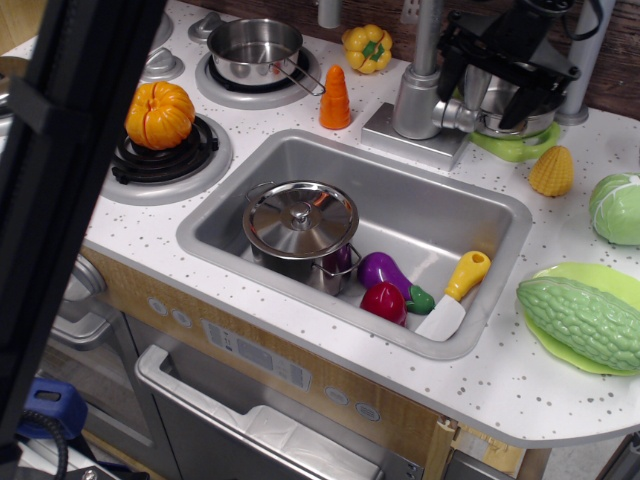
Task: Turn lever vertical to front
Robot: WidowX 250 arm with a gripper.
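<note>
The lever [476,90] is a short silver paddle standing roughly upright, joined by a stubby arm to the faucet body [415,100] behind the sink. My black gripper [489,92] hangs over the lever from above. Its fingers [453,72] stand apart, one on each side of the paddle, and partly hide it. I cannot tell whether a finger touches the paddle. The jaws look open and hold nothing.
Behind the lever is a metal bowl on a green plate [512,147]. The sink [440,205] holds a lidded pot [300,222], eggplant [385,270], tomato and knife [455,295]. Corn [552,170], cabbage [615,208] and a carrot [335,97] stand nearby. A black post [70,170] blocks the left.
</note>
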